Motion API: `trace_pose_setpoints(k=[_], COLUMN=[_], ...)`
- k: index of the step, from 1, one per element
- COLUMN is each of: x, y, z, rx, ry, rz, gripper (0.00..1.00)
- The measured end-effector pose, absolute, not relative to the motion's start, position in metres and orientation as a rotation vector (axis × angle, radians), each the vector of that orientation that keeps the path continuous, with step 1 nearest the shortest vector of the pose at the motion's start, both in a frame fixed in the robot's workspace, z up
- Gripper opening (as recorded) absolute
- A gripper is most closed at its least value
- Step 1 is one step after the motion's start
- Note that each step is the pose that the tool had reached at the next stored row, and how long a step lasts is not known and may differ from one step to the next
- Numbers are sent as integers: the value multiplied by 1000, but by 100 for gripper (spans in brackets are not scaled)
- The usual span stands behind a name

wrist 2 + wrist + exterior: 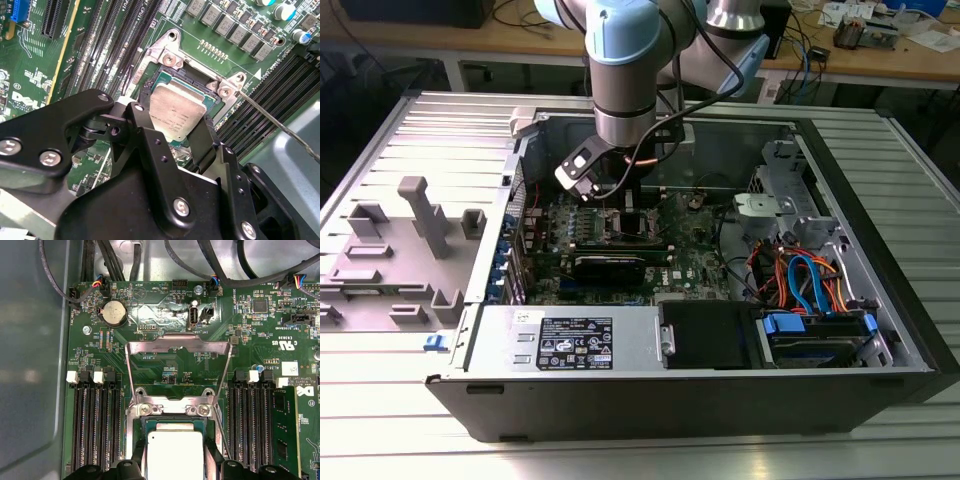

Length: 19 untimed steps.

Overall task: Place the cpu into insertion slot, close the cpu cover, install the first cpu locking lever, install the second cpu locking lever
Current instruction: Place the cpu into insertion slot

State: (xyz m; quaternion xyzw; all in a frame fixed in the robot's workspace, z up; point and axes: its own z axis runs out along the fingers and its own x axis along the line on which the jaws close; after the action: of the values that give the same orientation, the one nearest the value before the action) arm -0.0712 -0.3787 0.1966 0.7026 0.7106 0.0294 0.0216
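Two black fingers of the gripper pinch the cpu by opposite edges, squarely over the insertion slot, perhaps already seated, though I can't be sure; the cpu cover stands flipped open, clear of it.

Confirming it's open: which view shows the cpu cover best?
First wrist view: the cpu cover swung open, whole frame visible. Second wrist view gives just its hinge end; in the exterior view it is small and dark.
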Motion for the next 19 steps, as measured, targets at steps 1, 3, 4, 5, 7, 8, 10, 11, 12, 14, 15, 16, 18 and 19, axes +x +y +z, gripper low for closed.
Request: trace_pose_setpoints(k=[1,3,4,5,7,8,10,11,12,14,15,16,18,19], x=[-71,-71,-71,-71,-72,-72,-72,-72,-72,-72,-72,-72,-72,-72], y=[-379,-379,-379,-379,-379,-379,-379,-379,-379,-379,-379,-379,-379,-379], z=[197,196,196,196,196,196,196,196,196,196,196,196,196,196], rx=[2178,2178,2178,2178,2177,2177,2177,2178,2178,2178,2178,2178,2178,2178], ry=[2202,2202,2202,2202,2202,2203,2202,2202,2202,2202,2202,2202,2202,2202], rz=[91,91,91,91,91,91,91,91,91,91,91,91,91,91], gripper=[55,55,55,55,55,55,55,55,55,55,55,55,55,55])
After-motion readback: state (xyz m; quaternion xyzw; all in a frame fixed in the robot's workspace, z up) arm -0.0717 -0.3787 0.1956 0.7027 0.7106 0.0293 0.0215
